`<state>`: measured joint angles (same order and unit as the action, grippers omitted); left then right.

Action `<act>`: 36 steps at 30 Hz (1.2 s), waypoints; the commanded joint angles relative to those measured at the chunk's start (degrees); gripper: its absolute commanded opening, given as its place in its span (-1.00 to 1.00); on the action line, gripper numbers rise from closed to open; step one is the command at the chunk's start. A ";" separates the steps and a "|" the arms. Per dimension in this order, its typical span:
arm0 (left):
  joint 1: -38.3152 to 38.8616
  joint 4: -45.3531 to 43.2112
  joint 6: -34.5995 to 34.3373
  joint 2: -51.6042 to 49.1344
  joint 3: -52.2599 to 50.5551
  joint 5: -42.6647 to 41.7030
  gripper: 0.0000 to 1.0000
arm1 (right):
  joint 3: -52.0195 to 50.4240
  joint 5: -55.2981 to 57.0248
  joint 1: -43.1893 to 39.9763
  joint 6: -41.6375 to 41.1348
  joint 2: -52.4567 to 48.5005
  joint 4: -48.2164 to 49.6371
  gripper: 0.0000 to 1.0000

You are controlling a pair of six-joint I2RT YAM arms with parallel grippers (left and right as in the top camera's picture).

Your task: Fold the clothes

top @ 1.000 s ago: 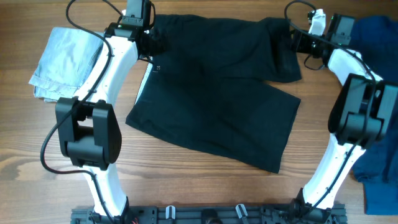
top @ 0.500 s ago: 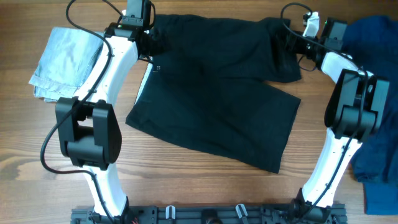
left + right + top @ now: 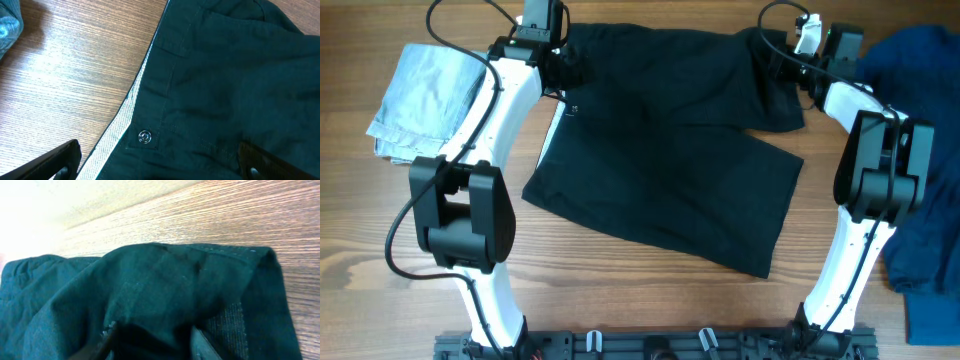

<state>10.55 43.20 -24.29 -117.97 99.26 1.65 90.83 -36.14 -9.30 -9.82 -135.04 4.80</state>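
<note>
The left pincer [image 3: 159, 150] gapes wide over the black shorts [image 3: 670, 150] on the tabletop [image 3: 620, 290], while the right pincer [image 3: 152, 332] stands narrow around a fold of them, grip unclear.

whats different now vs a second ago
The right claw slid left onto the far right corner of the black shorts, and its jaws narrowed around a fold of cloth there; whether it grips firmly yet is unclear. The left claw stayed wide open over the waistband. The shorts, the pale denim piece and the blue garment lie as before.
</note>
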 commanded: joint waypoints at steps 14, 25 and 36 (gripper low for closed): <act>0.07 -0.15 -0.55 -0.02 -0.15 -0.28 1.00 | 1.44 -4.50 -1.86 -3.82 2.21 1.18 -0.92; 0.07 -0.15 -0.55 -0.02 -0.15 -0.28 0.99 | 1.90 -7.89 -6.19 -3.48 6.67 -2.91 -0.92; 0.07 -0.15 -0.55 -0.02 -0.15 -0.28 1.00 | 6.34 6.12 -5.66 5.55 7.17 -11.56 -0.88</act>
<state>10.55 43.20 -24.29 -117.97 99.26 1.65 95.98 -39.11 -15.18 -10.13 -129.80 -5.32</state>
